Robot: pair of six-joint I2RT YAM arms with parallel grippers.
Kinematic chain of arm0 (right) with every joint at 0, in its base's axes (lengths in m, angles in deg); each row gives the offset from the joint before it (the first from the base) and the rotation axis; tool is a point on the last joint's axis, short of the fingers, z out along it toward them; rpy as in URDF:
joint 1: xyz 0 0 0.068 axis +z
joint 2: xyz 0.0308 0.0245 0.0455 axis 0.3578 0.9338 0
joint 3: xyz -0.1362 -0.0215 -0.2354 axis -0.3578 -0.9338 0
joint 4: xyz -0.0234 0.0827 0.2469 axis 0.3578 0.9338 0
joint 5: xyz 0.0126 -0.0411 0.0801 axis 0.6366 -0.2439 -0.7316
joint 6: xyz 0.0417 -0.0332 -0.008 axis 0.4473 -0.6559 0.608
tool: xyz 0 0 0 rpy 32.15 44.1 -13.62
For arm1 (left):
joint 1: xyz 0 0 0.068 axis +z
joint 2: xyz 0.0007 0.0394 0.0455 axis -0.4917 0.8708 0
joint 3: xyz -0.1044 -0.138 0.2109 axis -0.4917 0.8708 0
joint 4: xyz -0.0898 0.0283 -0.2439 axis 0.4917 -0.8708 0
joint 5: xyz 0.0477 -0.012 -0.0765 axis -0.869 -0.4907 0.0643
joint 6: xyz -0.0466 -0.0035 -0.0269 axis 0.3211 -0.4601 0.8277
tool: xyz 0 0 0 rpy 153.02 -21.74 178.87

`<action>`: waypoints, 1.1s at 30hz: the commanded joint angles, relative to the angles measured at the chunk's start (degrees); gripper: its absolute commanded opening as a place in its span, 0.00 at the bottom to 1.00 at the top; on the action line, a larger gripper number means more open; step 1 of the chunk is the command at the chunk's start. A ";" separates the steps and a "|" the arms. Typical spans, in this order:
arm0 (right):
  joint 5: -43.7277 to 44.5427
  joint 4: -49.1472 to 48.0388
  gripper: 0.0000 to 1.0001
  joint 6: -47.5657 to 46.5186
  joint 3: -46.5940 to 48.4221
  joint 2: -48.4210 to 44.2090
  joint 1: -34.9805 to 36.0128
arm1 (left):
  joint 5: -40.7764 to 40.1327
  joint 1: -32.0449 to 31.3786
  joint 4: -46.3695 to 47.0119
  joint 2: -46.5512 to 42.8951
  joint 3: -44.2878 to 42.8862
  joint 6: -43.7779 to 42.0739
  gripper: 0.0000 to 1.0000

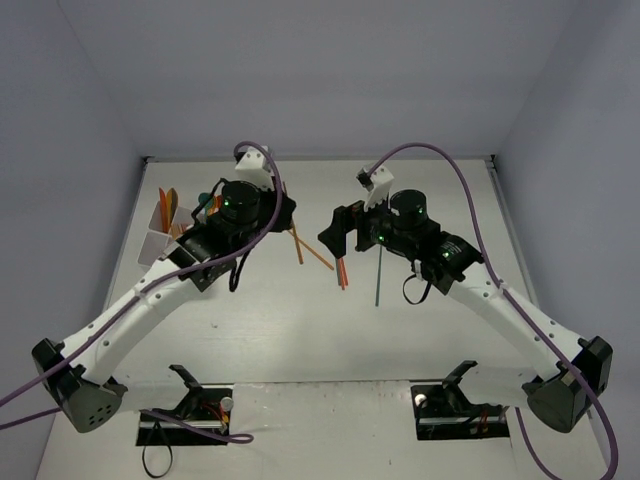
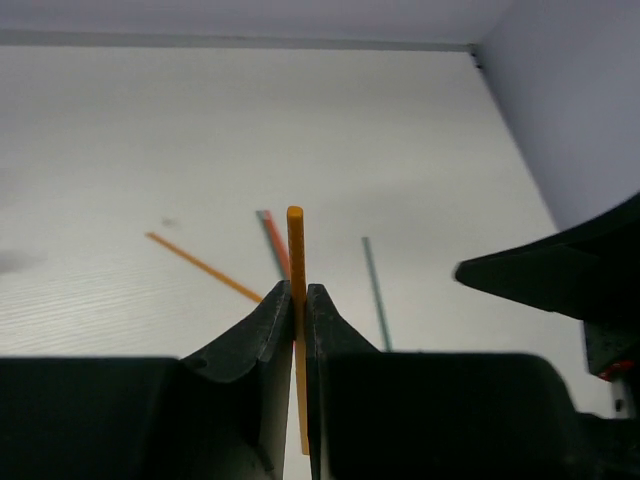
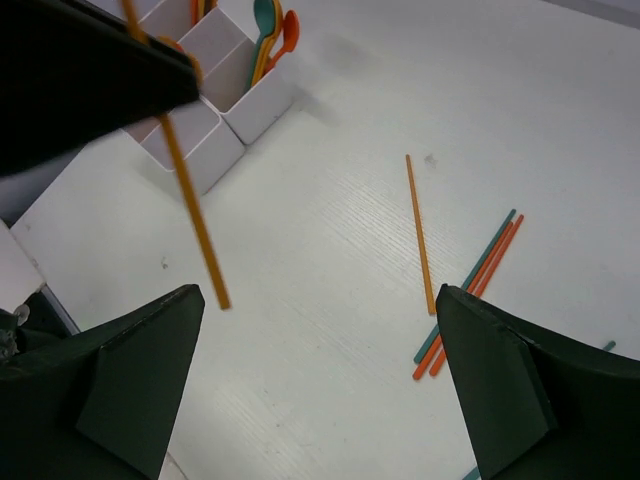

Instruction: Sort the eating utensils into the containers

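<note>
**Now: L arm holds one stick, box drop pending**

Fig. Utensil sorting, mid-task. The left gripper (image 2: 298, 292) is clamped tight on one orange stick (image 2: 295, 245), pinched partway along its length, w/ the rounded end showing past the fingertips. The right gripper (image 3: 320, 295) hangs w/ jaws spread wide and nothing between them. It is above the loose sticks (image 3: 468, 290) lying flat on the table (image 3: 330, 180): one orange alone, w/ a teal + orange-red bundle at its near end. The box (image 3: 250, 110) stands at the table's far left, close to the L arm's wrist. Teal and orange spoons (image 3: 265, 20) lean in one of its cells.

Step (judged): the pick is done and the carry to the box comes next. That move calls for swinging the L wrist over a cell, bringing the stick nearer upright, and getting its lower end inside the walls before the jaws part. Which cell takes sticks can't be told from these views.

Orientation: seen from the R wrist, the held stick's long axis runs steeply, tilted off vertical, w/ one end above the jaws and the other down toward the table. The low end doesn't touch the surface. The loose sticks lie roughly parallel, pointing near-to-far, except the lone orange one.
</note>
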 commanded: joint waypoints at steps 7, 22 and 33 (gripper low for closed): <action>8.63 -3.23 1.00 3.50 -4.26 -3.37 -1.07 | -14.00 23.38 -8.04 -11.18 0.35 -19.89 0.00; 7.18 -1.26 1.00 2.03 -8.89 -6.85 -7.41 | -12.55 46.33 6.02 -2.03 7.48 -26.89 0.00; 13.62 4.45 0.97 4.24 -12.28 -6.01 -10.68 | -13.95 47.66 11.51 3.98 11.91 -26.44 0.02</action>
